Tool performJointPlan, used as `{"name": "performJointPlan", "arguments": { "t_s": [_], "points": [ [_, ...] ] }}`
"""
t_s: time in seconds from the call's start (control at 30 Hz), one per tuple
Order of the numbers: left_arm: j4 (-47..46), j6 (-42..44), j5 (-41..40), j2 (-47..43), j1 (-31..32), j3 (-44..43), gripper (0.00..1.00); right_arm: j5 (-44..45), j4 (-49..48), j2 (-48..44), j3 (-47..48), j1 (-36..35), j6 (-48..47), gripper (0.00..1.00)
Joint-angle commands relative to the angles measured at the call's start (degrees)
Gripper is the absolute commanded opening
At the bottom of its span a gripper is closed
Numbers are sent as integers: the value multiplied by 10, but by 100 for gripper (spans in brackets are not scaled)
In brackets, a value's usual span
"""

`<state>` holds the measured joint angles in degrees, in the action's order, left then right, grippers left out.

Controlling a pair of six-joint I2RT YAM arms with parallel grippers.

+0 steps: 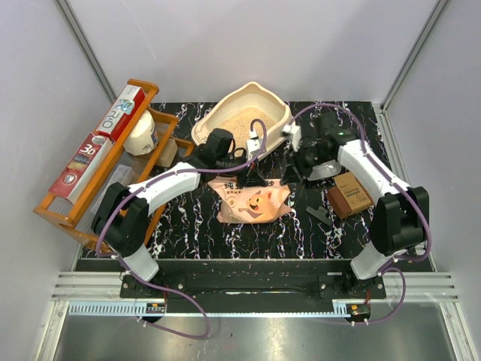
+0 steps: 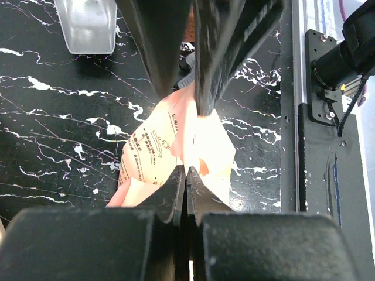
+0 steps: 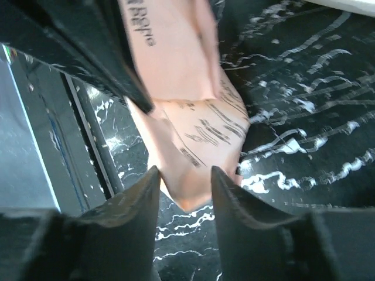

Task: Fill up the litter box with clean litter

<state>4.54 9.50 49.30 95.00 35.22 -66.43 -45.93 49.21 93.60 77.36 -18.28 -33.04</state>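
Note:
The cream-beige litter box (image 1: 279, 107) stands at the back centre with pale beige clean litter (image 1: 239, 122) in it. A pink crinkled bag (image 1: 252, 201) hangs in front of it over the black marbled table. My left gripper (image 1: 250, 173) is shut on the bag's upper edge, and its jaws (image 2: 186, 170) pinch the pink bag (image 2: 176, 140). My right gripper (image 1: 295, 165) is open beside the bag's right end. In the right wrist view its fingers (image 3: 184, 172) stand apart around a corner of the bag (image 3: 193, 140) without closing on it.
An orange wooden rack (image 1: 56, 207) with boxes and a white jug (image 1: 140, 135) stands at the left. A clear scoop (image 1: 325, 171), a brown box (image 1: 350, 194) and a small dark piece (image 1: 317, 213) lie at the right. The scoop also shows in the left wrist view (image 2: 88, 26).

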Motion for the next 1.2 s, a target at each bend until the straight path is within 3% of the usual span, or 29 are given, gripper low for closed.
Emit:
{"name": "performJointPlan", "arguments": {
  "t_s": [0.0, 0.1, 0.2, 0.37, 0.53, 0.93, 1.17],
  "points": [
    [-39, -15, 1, 3, 3, -29, 0, -56, 17, -38, 42, 107, 127, 49],
    [-31, -13, -8, 4, 3, -33, 0, -74, 81, -67, 34, 134, 63, 56],
    [-22, -6, -10, 6, 4, -40, 0, -27, 137, -98, -12, 135, -32, 56],
    [-18, -11, -14, 8, 3, -41, 0, 118, 160, -113, -104, 134, -113, 52],
    [-9, -8, -13, 7, 3, -43, 0, 217, 135, -80, -157, 136, -96, 50],
    [13, 12, -15, -7, 5, -37, 0, 315, 63, 6, -150, 137, -9, 54],
    [19, 20, -17, -7, 8, -36, 0, 300, 30, 29, -156, 136, -17, 56]
  ]
}}
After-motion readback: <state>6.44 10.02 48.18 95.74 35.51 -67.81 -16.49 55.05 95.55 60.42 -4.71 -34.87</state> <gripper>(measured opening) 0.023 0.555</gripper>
